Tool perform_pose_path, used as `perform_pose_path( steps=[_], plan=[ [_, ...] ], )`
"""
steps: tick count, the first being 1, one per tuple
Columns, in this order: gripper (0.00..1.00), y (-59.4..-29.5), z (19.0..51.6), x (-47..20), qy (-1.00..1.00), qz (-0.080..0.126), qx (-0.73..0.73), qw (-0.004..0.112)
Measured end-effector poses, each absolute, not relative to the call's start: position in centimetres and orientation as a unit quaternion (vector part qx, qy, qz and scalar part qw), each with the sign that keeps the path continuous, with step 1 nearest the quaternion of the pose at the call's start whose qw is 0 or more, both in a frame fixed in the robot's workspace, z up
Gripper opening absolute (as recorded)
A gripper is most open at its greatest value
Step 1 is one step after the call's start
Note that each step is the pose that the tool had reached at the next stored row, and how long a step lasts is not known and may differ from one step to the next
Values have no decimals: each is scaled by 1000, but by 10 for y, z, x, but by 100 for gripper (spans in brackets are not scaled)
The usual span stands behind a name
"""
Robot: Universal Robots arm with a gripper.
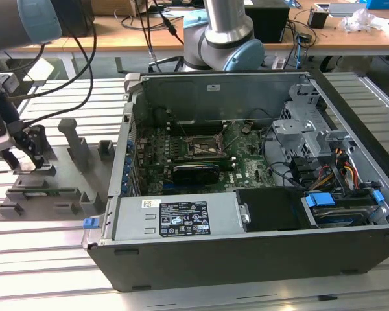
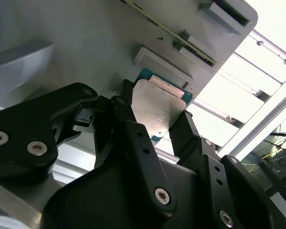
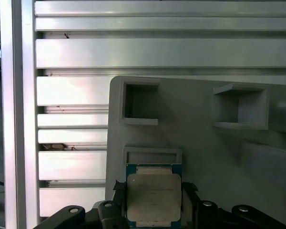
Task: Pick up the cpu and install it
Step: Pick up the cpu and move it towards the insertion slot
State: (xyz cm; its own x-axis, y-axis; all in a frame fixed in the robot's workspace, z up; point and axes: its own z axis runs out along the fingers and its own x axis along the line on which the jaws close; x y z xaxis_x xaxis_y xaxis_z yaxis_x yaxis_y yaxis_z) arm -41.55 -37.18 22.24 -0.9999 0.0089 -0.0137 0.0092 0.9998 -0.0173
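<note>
1. cpu [image 3: 154, 200] front and centre in the first wrist view: shiny silver-grey top, thin green border, lying square between my two black fingers.
2. My fingers [image 2: 133, 138] are pinched in on it, one against each of two opposite edges. In the second wrist view the metal top [image 2: 159, 107] fills the gap between them.
3. It sits low over the grey fixture tray [image 3: 200, 143], just beside a shallow rectangular frame moulded into that tray. I cannot tell whether the chip rests on the tray or is a touch above it.
4. Two open square pockets are in the tray further along, well apart from the chip.
5. Over to the exterior view: my gripper [image 1: 24, 159] is down at the tray [image 1: 58, 194], far to the exterior view's left, among its upright posts.
6. The computer case [image 1: 246, 259] lies open on the exterior view's right, well apart from me.
7. Inside it, the dark socket [image 1: 204, 148] sits on the green board with its metal frame showing.
8. Under everything runs the slatted aluminium table [image 3: 71, 52].
</note>
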Motion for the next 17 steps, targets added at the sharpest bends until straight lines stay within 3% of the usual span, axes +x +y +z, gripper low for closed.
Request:
perform_pose_path(
  steps=[17],
  plan=[
    [55, -372, 250, -416, 1000, -8, 5, 7]
  ],
)
